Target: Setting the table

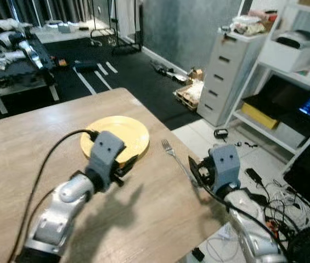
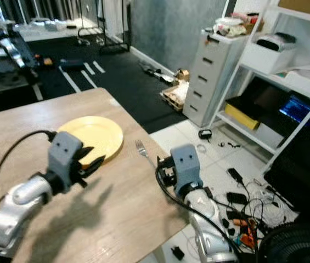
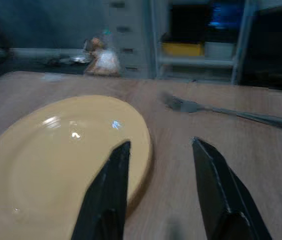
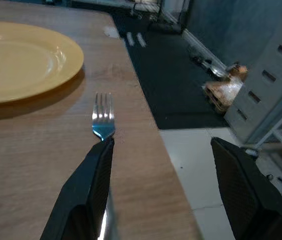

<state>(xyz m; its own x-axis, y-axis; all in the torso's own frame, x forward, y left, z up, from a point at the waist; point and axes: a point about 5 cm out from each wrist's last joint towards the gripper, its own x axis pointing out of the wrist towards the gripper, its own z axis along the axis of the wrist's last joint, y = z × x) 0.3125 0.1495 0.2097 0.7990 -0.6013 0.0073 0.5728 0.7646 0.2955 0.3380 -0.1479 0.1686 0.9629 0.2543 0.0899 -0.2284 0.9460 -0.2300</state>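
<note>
Table (image 1: pixel 28 164) of pale wood carries a yellow plate (image 1: pixel 123 131) near its far right corner, with a fork (image 1: pixel 175 158) lying just beside the plate, close to the table's right edge. Left gripper (image 3: pixel 160 165) hovers at the plate's near rim, fingers spread apart. Right gripper (image 4: pixel 160 170) sits over the fork's handle at the table edge, fingers wide apart, holding nothing.
</note>
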